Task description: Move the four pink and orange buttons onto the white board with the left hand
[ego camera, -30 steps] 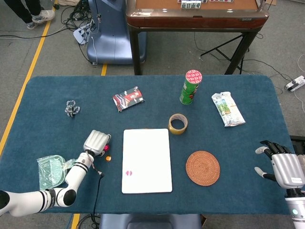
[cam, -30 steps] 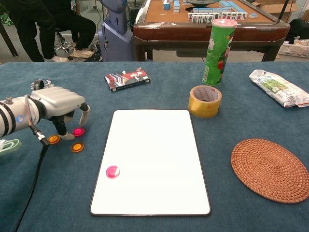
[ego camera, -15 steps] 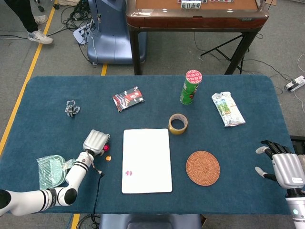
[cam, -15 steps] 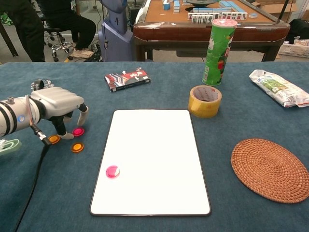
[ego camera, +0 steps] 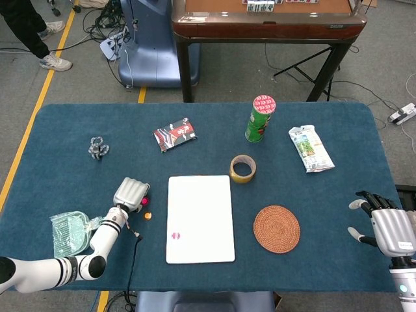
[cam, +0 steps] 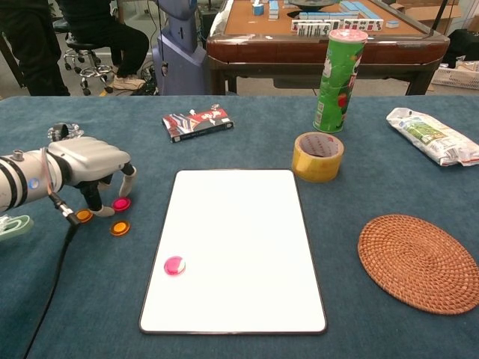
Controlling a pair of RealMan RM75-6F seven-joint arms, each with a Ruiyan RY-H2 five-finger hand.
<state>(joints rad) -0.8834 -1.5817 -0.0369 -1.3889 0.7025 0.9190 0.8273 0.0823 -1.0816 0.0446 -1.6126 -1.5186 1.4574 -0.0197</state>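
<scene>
My left hand (cam: 91,166) hangs over the loose buttons left of the white board (cam: 247,224), fingers arched down and apart, holding nothing. A pink button (cam: 120,203) lies on the cloth between its thumb and a fingertip. One orange button (cam: 84,215) sits beside the thumb, and another orange button (cam: 120,227) lies just in front. A pink button (cam: 174,265) rests on the board's near left part. In the head view the left hand (ego camera: 131,193) covers one of the buttons beside the board (ego camera: 200,208). My right hand (ego camera: 387,225) stays spread and empty at the table's front right.
A tape roll (cam: 317,155), a green can (cam: 334,79) and a woven coaster (cam: 419,262) stand right of the board. A snack packet (cam: 197,122) lies behind it, and a white bag (cam: 432,136) at the far right. A green plastic bag (ego camera: 70,232) lies by my left forearm.
My left hand has sunk slightly toward the pink button on the cloth. The buttons and the right hand have not moved.
</scene>
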